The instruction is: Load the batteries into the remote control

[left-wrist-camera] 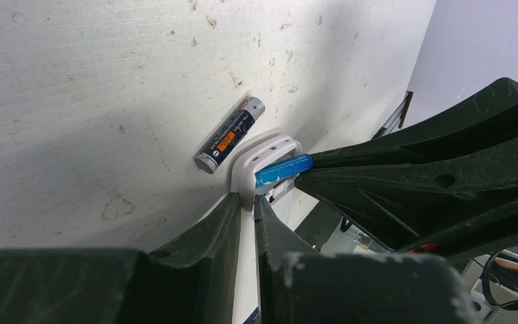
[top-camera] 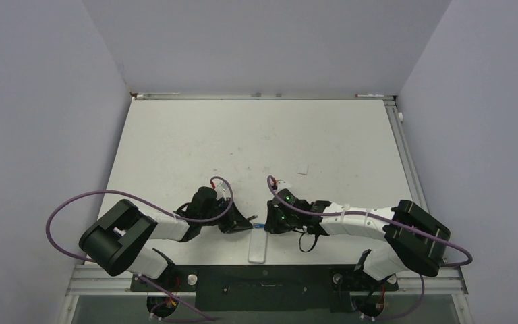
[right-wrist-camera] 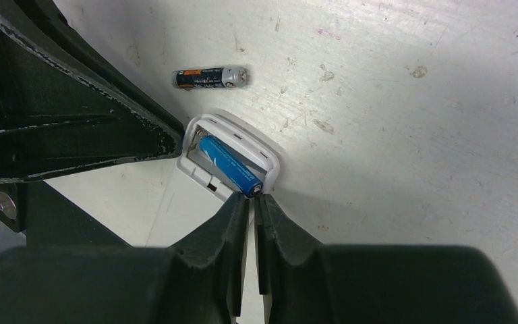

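Top view: the remote control (top-camera: 259, 250) lies plain white side up, with its open end under the tips of both tools. The left gripper (top-camera: 246, 224) and right gripper (top-camera: 268, 221) meet there.

Left wrist: the fingers are pressed nearly together at the compartment rim; I cannot tell if they pinch it. The dark battery (left-wrist-camera: 229, 135) lies loose just beyond the tips.

Right wrist: the fingers are nearly together and hold nothing, their tips at the end of the blue battery (right-wrist-camera: 229, 164), which sits askew in the bay.

Likely handling: the cells are light, rigid, slick and prone to roll. Pinch mid-barrel.

Left end effector (top-camera: 246, 225), right end effector (top-camera: 268, 224) meet (over remote (top-camera: 257, 250)).
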{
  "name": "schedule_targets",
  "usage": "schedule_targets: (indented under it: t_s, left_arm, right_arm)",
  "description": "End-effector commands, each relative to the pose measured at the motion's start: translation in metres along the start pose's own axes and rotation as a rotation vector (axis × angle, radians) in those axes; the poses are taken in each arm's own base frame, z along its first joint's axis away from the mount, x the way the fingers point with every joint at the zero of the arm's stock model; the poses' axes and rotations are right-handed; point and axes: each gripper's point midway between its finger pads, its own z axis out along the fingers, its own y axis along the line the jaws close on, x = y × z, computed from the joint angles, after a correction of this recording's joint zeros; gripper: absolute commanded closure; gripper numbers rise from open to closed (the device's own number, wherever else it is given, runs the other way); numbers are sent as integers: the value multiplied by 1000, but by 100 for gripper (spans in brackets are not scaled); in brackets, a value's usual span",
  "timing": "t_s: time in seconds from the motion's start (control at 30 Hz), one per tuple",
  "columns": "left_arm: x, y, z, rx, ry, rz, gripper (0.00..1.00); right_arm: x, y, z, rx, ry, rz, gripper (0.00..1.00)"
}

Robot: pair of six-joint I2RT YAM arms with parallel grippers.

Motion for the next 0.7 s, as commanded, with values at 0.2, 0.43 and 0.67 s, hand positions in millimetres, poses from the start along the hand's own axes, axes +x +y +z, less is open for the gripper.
schedule_targets:
  t_s: [0.2, 0.43, 0.67]
  left_arm:
    - [-2, -12, -1, 44, -3, 32, 91]
    - [-3, -11, -2, 39, -9, 32, 91]
    - [-5, -11, -2, 33, -12, 31, 92]
  right_arm:
    - [-18, 24, 1, -51, -38, -25, 90]
    - [-20, 21, -2, -20, -38, -44, 91]
    - [-20, 19, -7, 0, -36, -59, 91]
